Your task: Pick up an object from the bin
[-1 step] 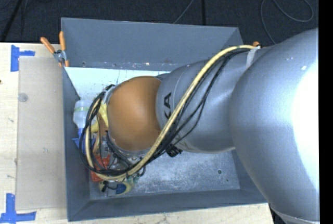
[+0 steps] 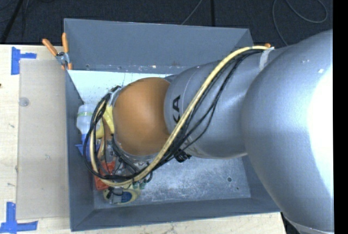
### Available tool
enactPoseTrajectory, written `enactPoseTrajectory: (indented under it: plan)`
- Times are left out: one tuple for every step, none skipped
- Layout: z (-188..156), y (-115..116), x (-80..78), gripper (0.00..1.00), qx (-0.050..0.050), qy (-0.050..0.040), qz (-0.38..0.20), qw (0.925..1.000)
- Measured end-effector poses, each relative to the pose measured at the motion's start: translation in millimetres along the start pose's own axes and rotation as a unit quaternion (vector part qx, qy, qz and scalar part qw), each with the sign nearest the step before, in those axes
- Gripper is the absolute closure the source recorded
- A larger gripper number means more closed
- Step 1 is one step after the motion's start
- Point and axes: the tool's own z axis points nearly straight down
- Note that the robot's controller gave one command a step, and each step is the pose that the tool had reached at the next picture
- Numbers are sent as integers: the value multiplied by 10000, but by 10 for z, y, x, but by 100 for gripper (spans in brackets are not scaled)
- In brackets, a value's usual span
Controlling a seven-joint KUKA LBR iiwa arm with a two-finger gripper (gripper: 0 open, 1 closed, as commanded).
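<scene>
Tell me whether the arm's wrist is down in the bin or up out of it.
In. The orange wrist cover sits inside the bin's walls near the left side, over a small heap of things.

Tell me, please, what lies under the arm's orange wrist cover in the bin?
At the left and lower edges of the orange cover peek out a pale thing, a blue bit and a red piece. What lies directly beneath is covered.

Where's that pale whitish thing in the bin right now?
The pale whitish thing lies by the bin's left wall, just left of the arm's orange cover, above a small blue thing.
</scene>
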Motion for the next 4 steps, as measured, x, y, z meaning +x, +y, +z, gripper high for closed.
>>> enactPoseTrajectory:
  plan:
    - [-512,-95,-17,0,17,48,-49,10000]
    - [-809,-109,-22,0,9,31,-42,10000]
    - [-507,-237,-20,0,-5,-1,-125,9999]
    - [-60,-163,-130,0,17,47,-789,9969]
